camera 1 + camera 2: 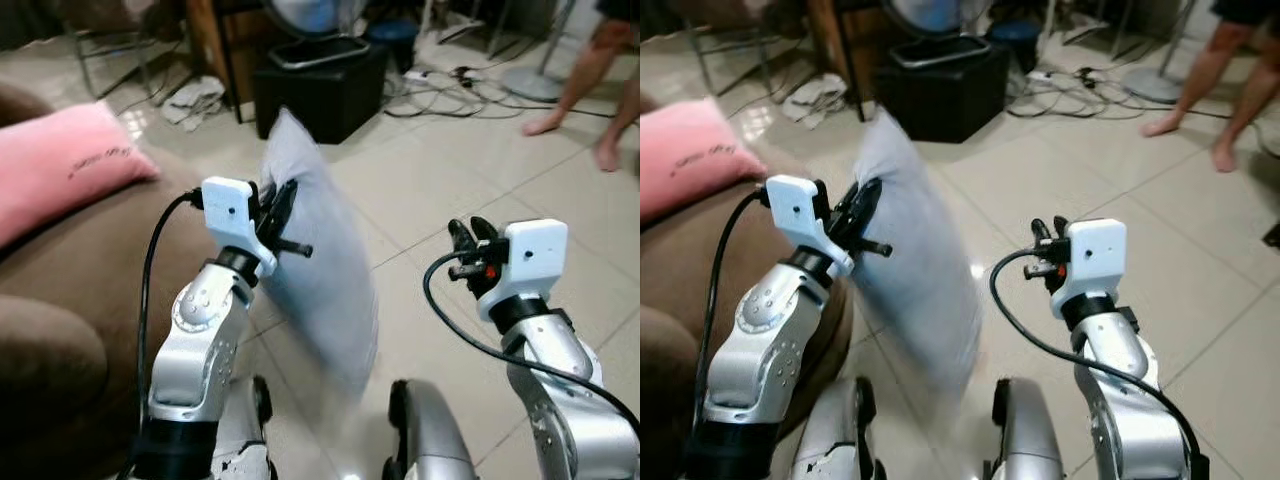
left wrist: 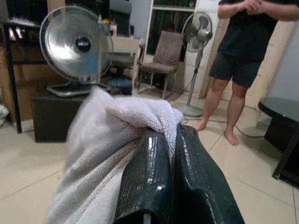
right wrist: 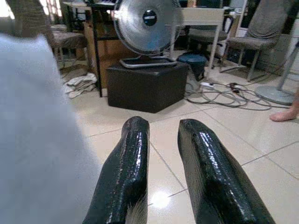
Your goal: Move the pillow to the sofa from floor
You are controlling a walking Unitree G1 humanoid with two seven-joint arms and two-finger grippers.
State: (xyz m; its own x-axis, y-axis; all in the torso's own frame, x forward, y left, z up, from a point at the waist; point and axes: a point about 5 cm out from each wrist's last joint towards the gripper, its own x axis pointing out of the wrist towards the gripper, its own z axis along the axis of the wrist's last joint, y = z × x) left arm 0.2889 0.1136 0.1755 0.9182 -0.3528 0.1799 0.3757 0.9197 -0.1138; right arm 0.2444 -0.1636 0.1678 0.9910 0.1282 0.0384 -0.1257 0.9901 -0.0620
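A pale grey pillow hangs in the air in front of me, off the tiled floor and blurred. My left gripper is shut on its upper edge; in the left wrist view the fabric is pinched between the two black fingers. My right gripper is raised to the right of the pillow, apart from it, open with nothing between its fingers. The brown sofa lies to my left, close beside the left arm.
A pink pillow lies on the sofa. Ahead stand a black box with a fan on it, loose cables on the floor, and a person's bare legs at the far right. Open tiles lie between.
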